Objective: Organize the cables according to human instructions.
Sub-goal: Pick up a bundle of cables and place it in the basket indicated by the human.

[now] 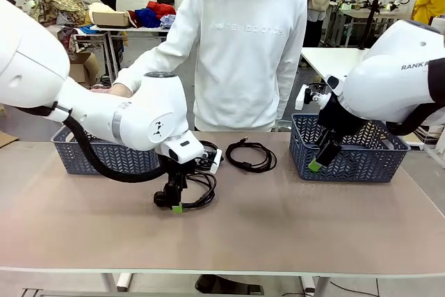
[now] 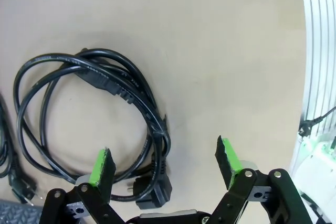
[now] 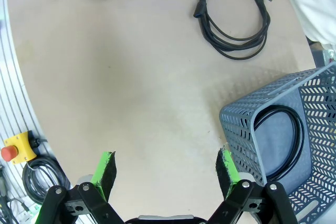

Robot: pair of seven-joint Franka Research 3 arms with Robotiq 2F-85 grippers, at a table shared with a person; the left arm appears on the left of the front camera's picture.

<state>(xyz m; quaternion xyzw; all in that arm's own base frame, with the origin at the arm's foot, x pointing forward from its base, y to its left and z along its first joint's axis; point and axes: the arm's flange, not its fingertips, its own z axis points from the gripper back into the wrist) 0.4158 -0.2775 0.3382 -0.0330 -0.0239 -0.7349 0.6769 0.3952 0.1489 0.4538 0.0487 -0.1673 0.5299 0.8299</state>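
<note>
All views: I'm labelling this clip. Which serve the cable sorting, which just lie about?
Job: black coiled cord with plug; black coiled cord mid-table; black coiled cord inside right grey mesh basket; left grey mesh basket.
Lying about: yellow box with red button; brown cardboard box.

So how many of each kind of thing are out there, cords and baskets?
Thin black coiled cables: 4
Grey-blue plastic lattice baskets: 2
Total: 6

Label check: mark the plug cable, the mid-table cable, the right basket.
plug cable (image 2: 155, 195): left wrist view, plug body.
mid-table cable (image 3: 237, 51): right wrist view, coil's near arc.
right basket (image 1: 348, 165): front view, front wall.
</note>
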